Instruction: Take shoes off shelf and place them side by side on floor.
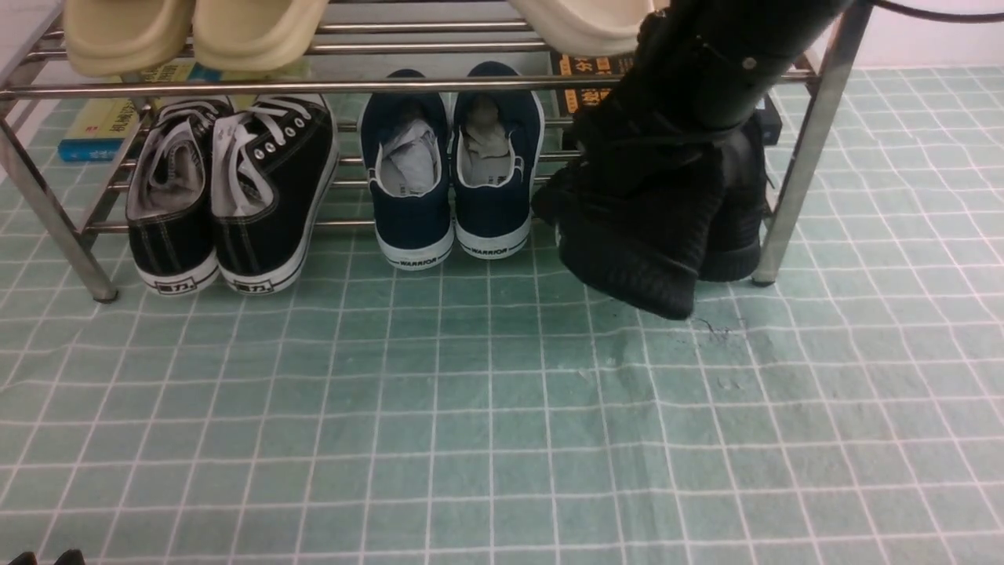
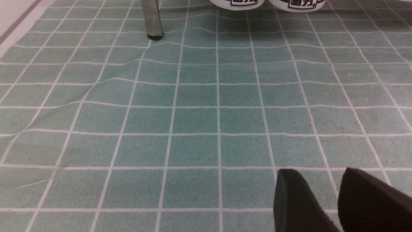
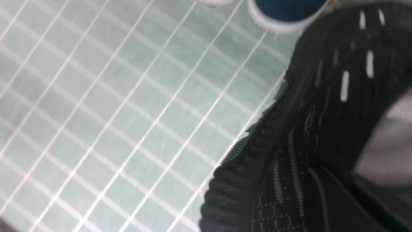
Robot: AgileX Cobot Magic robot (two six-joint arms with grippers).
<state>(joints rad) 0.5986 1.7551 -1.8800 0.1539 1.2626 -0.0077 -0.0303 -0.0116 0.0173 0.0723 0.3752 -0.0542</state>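
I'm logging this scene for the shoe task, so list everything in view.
knit shoes: two, all black, shelf's right end; nearer one tilted out over the floor, other behind it.
canvas sneakers: two, black with white soles, lower tier, left.
WARRIOR shoes: two, navy with white soles, lower tier, middle.
slippers: three showing, cream, top tier.
books: two, one yellow-blue, one black-orange, behind the shoes.
shelf: one, silver metal.
floor: pale green, white grid.
right arm: black, above the knit shoes; claw closed on the nearer one.
left claw: black, open, near the floor.
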